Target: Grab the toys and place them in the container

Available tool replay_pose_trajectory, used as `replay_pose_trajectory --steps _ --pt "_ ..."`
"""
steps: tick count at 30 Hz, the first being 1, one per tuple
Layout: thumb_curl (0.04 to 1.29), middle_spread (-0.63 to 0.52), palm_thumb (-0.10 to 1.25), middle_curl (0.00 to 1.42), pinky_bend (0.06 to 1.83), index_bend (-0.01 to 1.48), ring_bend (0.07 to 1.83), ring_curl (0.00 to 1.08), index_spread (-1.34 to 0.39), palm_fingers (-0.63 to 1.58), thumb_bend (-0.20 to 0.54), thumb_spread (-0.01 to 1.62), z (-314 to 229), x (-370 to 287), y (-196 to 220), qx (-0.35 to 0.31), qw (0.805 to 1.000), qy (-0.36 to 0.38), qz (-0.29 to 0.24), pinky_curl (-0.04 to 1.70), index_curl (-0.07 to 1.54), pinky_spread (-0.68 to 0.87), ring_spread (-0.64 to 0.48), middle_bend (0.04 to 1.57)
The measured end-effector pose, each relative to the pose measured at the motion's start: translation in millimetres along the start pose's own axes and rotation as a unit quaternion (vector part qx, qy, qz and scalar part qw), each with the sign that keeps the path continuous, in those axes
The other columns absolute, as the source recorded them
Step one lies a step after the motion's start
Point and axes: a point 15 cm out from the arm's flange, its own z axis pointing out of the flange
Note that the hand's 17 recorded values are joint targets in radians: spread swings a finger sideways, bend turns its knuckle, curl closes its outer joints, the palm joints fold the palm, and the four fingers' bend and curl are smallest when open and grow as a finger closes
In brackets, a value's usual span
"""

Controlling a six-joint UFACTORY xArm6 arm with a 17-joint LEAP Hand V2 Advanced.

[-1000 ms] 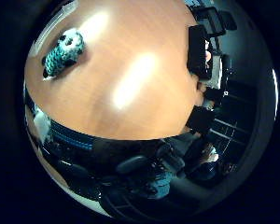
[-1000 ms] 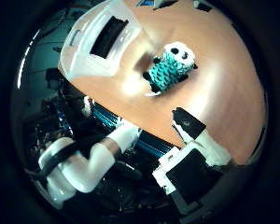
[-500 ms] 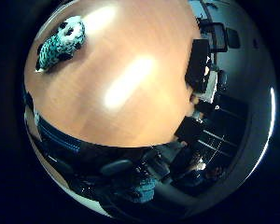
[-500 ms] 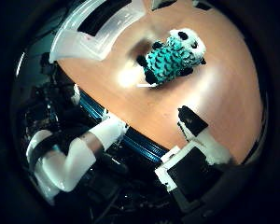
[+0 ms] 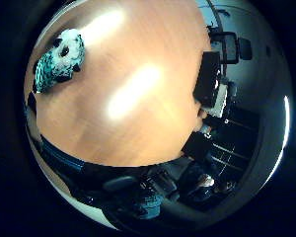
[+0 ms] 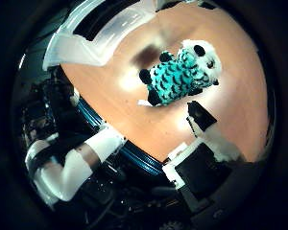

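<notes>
Lying beside container: toy.

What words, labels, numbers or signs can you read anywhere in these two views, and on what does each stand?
None can be read.
The teal and white plush toy shows only its pattern, no lettering.
The white container and wooden table show no print.
The hand shows no legible marking.

palm views above table, sharing toy

Wooden worktop carries a teal plush toy at frame centre-right and a white container upper left.
</notes>
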Motion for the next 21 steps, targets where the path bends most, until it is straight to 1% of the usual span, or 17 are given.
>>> replay_pose_trajectory --steps 12,17,21 --pt "0.61 -0.08 1.06 0.27 0.24 0.20 0.19 0.24 -0.56 0.27 -0.016 0.94 35.3 5.4 -13.7 -0.029 0.999 0.011 -0.018 0.30 0.35 0.37 0.10 0.17" --pt "0.63 -0.08 1.07 0.27 0.24 0.20 0.19 0.24 -0.57 0.27 -0.017 0.93 46.1 2.5 -16.1 -0.035 0.999 0.004 -0.023 0.30 0.35 0.37 0.10 0.17" --pt "0.63 -0.09 1.07 0.26 0.23 0.23 0.19 0.23 -0.58 0.28 -0.016 0.93 52.9 0.3 -17.0 -0.040 0.999 -0.001 -0.024 0.30 0.37 0.37 0.10 0.17"
